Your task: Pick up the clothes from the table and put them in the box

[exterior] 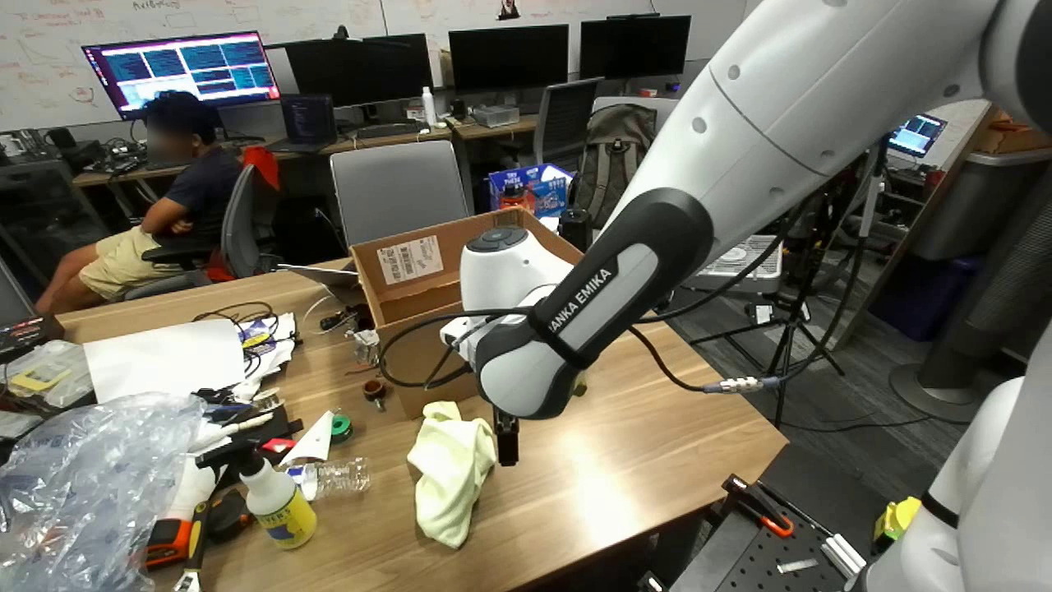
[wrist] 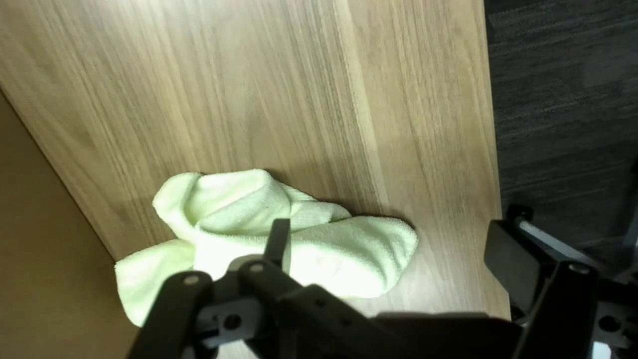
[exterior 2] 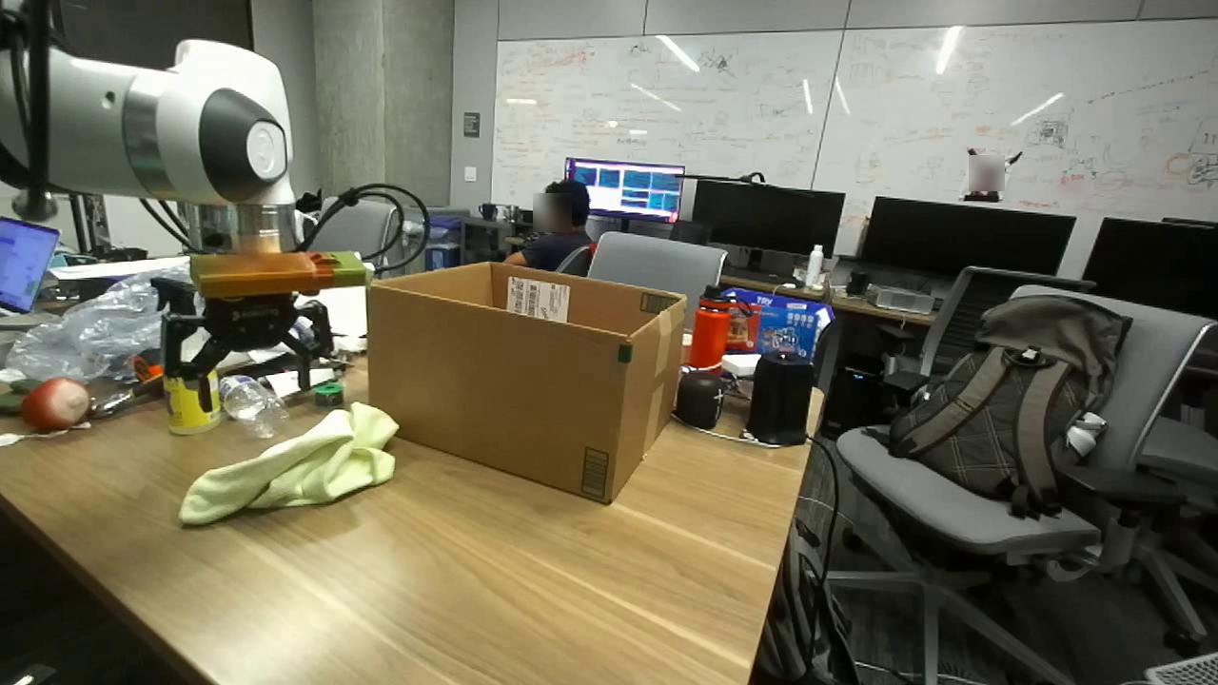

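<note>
Left to right in the wrist view come the box (wrist: 50,239), the yellow-green cloth (wrist: 239,224) beside it on the surface (wrist: 279,89), and the raised, spread hand (wrist: 396,257) partly hiding the cloth, while both exterior views alone show the box's label (exterior 2: 538,300).

Glare lies on the right part of the table (exterior: 604,485), and slanting reflected streaks cross the far whiteboard (exterior 2: 894,124), each in an exterior view. In the wrist view the yellow-green cloth (wrist: 339,269) burns nearly white (its folds keep some colour), softly shadowed along one edge, and the floor (wrist: 563,99) is very dark.
</note>
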